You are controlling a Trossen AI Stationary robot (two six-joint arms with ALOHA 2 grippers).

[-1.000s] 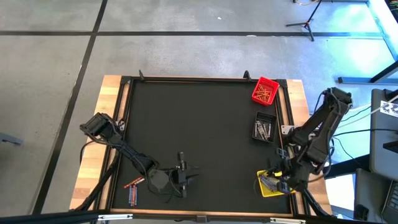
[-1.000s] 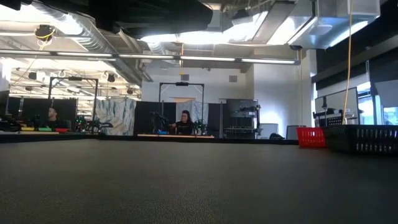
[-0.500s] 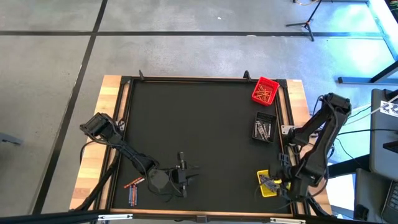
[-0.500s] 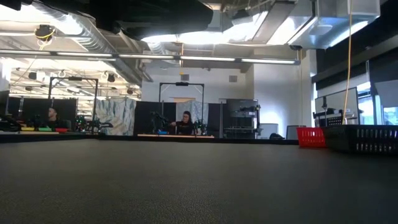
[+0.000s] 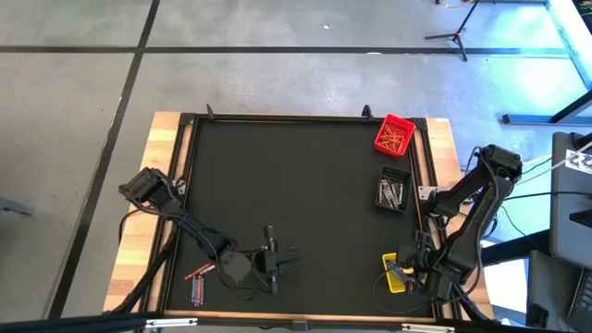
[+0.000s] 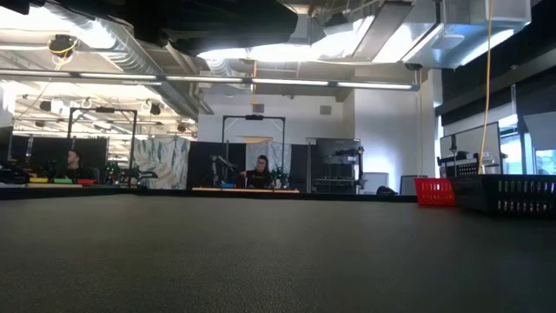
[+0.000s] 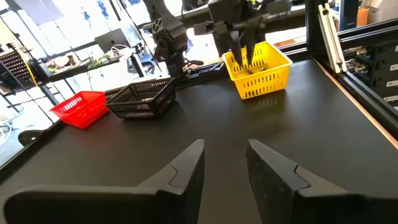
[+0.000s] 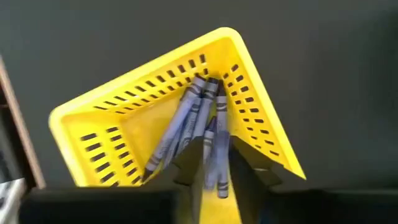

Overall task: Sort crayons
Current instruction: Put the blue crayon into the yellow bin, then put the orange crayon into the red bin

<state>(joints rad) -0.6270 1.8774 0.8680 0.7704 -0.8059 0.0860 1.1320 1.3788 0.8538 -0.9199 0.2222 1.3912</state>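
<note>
My right end effector (image 8: 210, 163) hangs straight down over the yellow bin (image 8: 118, 127) at the near right corner of the table (image 5: 296, 185). A blue crayon (image 8: 217, 158) lies between my fingers, which stand slightly apart; I cannot tell whether they grip it or have let it go. It looks like the drop-off step for a blue one. More blue crayons (image 8: 180, 127) lie piled against the bin's far wall. The right arm is folded tight, elbow out past the table edge, wrist pointing down into the bin. My left end effector (image 5: 274, 259) rests low near the front edge, fingers (image 7: 186, 171) parted and empty, aimed across the table toward the bins. Loose crayons (image 5: 198, 282), red-orange and blue, remain on the mat at the near left, just beside the left arm. The red bin (image 5: 394, 135) holds red-orange ones, the black bin (image 5: 393, 192) grey ones. Next move, as I judge it: lift the right wrist clear without dragging a crayon out, then fetch from the loose pile.
</note>
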